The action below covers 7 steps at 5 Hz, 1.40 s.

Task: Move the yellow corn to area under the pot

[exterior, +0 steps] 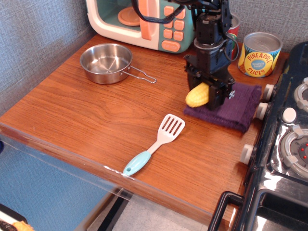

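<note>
Jaws of the gripper [206, 94] were clamped on the yellow corn [197, 95], one dark finger on each side of the cob, with its rounded end protruding toward the left and front. I noted the cob sat over the front left part of the purple cloth [237, 107]; whether it was touching the cloth or raised just clear of it, I could not tell from this view. The arm [210, 29] stood nearly vertical above the grasp, with black cabling looping behind it.

I recorded the pot [106, 62] well apart from the corn, toward the back left of the wooden surface [72, 115], upright, its wire handle pointing right. The stretch of wood in front of the pot was bare. A white slotted spatula with a blue handle [155, 149] lay diagonally near the front centre, between the pot's side and the cloth but nearer the front edge.

At the back, a toy microwave [144, 21] in teal and cream stood against the grey wall. A pineapple slices can [260, 54] stood behind the cloth, and a second, red-rimmed can [234, 29] was largely hidden behind the arm. A black toy stove [288, 144] with knobs bordered the surface on the right.
</note>
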### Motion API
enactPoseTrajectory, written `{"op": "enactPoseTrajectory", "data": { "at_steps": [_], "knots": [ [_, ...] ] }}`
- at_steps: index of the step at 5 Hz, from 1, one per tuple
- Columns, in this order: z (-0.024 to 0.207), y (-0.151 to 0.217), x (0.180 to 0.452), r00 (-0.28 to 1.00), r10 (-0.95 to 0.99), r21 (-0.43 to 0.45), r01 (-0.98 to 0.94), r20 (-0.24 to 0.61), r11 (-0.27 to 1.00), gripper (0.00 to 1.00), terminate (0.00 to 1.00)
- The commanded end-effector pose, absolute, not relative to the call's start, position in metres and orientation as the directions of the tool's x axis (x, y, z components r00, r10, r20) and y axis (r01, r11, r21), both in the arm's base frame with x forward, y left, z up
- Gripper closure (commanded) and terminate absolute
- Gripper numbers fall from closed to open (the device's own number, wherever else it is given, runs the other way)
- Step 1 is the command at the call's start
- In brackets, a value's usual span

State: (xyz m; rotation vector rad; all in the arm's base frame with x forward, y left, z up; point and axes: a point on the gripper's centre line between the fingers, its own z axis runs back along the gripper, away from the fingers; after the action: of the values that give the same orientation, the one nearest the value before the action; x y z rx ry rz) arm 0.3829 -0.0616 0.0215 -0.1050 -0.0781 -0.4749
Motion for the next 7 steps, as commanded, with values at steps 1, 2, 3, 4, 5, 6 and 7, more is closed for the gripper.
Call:
{"op": "enactPoseTrajectory", "data": {
  "at_steps": [1,2,3,4,5,6,7],
  "knots": [
    [0.092,-0.049,0.371,0.867,-0.419,-0.096,0.457,0.268,0.884,1.0,0.0],
    [0.124,-0.02,0.361,0.874,-0.341,-0.097,0.395,0.346,0.914,1.0,0.0],
    [0.125,0.023,0.35,0.907,-0.268,-0.023,0.291,0.325,0.956,1.0,0.0],
    [0.107,0.07,0.323,0.931,-0.228,0.044,0.225,0.286,0.973,1.0,0.0],
    [0.089,0.119,0.29,0.946,-0.221,0.075,0.208,0.239,0.975,1.0,0.0],
    [0.071,0.168,0.267,0.96,-0.22,0.106,0.203,0.175,0.973,1.0,0.0],
    [0.058,0.203,0.259,0.972,-0.185,0.107,0.17,0.147,0.98,1.0,0.0]
  ]
}}
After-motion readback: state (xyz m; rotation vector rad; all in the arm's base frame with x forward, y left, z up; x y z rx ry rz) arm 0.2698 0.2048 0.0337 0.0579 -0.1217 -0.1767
